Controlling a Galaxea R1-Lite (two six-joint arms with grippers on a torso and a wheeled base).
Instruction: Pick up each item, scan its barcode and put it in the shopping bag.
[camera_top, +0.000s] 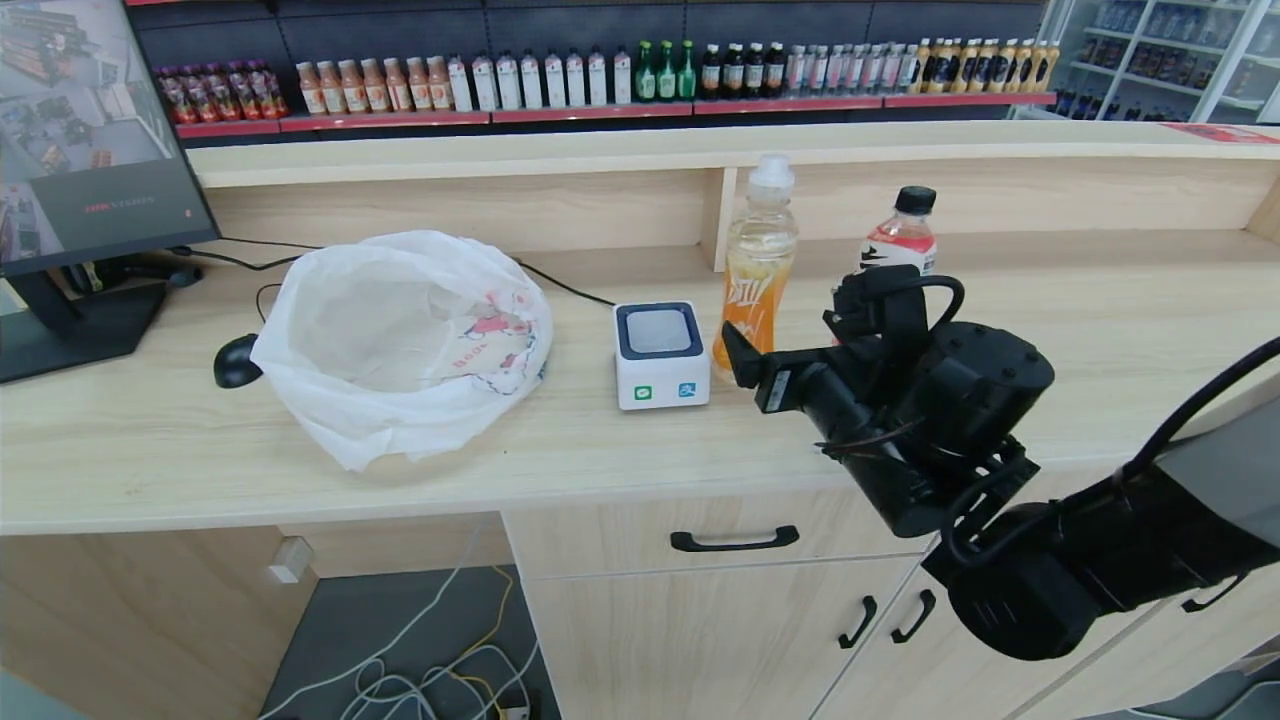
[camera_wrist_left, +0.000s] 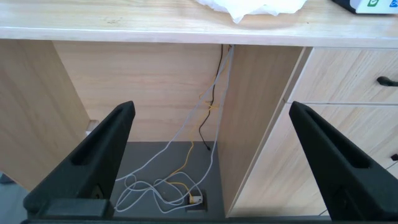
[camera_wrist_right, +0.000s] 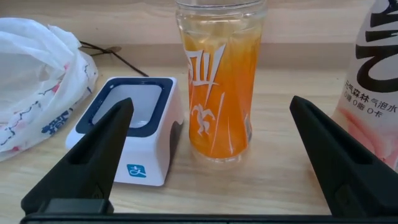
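A clear bottle of orange drink (camera_top: 757, 270) (camera_wrist_right: 217, 93) with a white cap stands on the wooden counter (camera_top: 600, 440), just right of the white barcode scanner (camera_top: 660, 355) (camera_wrist_right: 134, 130). Behind and to its right stands a pink-labelled bottle (camera_top: 900, 245) (camera_wrist_right: 373, 93) with a black cap. The white shopping bag (camera_top: 400, 340) (camera_wrist_right: 37, 81) lies open to the left of the scanner. My right gripper (camera_top: 795, 325) (camera_wrist_right: 211, 102) is open, level with the orange bottle and just short of it. My left gripper (camera_wrist_left: 211, 109) hangs open just past the counter's edge, facing the cabinet recess.
A monitor (camera_top: 90, 130) and a black mouse (camera_top: 236, 362) sit at the counter's left end. A raised shelf (camera_top: 600, 150) runs along the back. Drawers with black handles (camera_top: 735, 541) are under the counter, and loose cables (camera_wrist_left: 168, 180) lie on the floor.
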